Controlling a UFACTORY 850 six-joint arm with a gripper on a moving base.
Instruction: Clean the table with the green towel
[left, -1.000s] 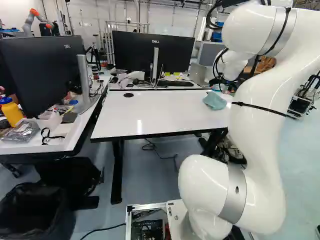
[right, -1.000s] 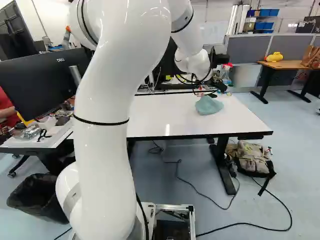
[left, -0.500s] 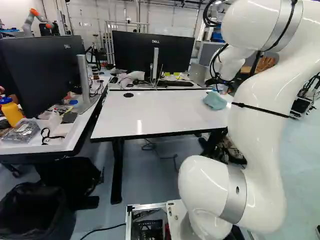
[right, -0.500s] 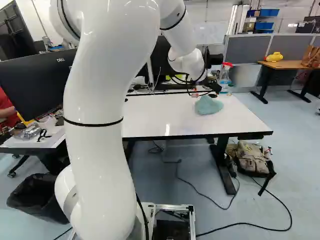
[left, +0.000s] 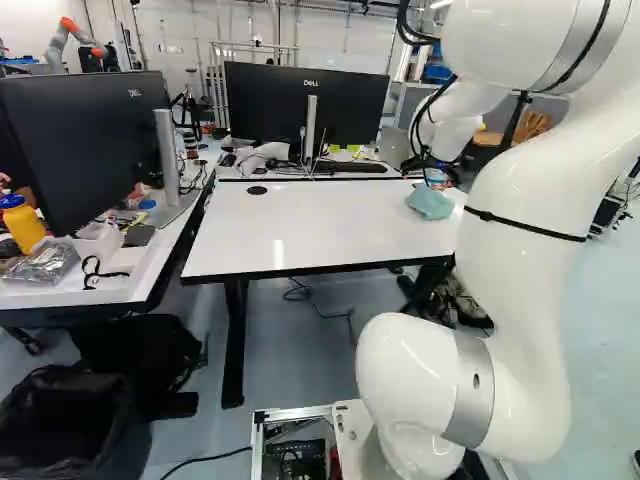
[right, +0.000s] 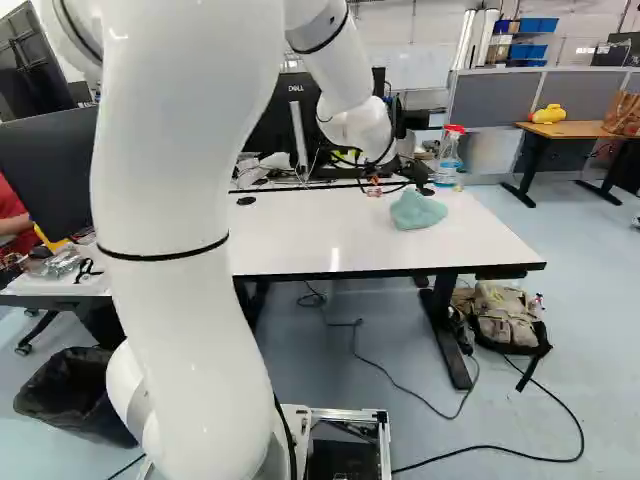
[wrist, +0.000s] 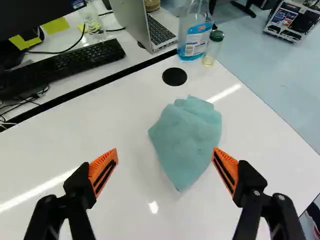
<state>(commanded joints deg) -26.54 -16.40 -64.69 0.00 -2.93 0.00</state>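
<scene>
My gripper (right: 397, 184) hangs over the far right part of the white table (right: 300, 235), partly hidden by its own wrist and cables. In the wrist view the gripper (wrist: 165, 156) stands wide open, nothing held between its orange pads. The green towel (wrist: 186, 135), a pale teal, crumpled cloth, lies on the tabletop below and ahead of the gap, nearer the finger on the spray bottle's side. Both base views show the towel (left: 430, 201) near the table's right side.
A spray bottle (wrist: 195, 35) and a small glass jar (wrist: 213, 47) stand at the table's far corner. Behind the table are a laptop (wrist: 145, 25), a keyboard (wrist: 62, 65) and a monitor (left: 307, 105). Another desk (left: 130, 285) with clutter stands left. Another robot (left: 70, 38) is far back.
The arm has swung leftward in the right base view, carrying the open gripper with it and uncovering the spray bottle. The towel and the base have stayed put.
</scene>
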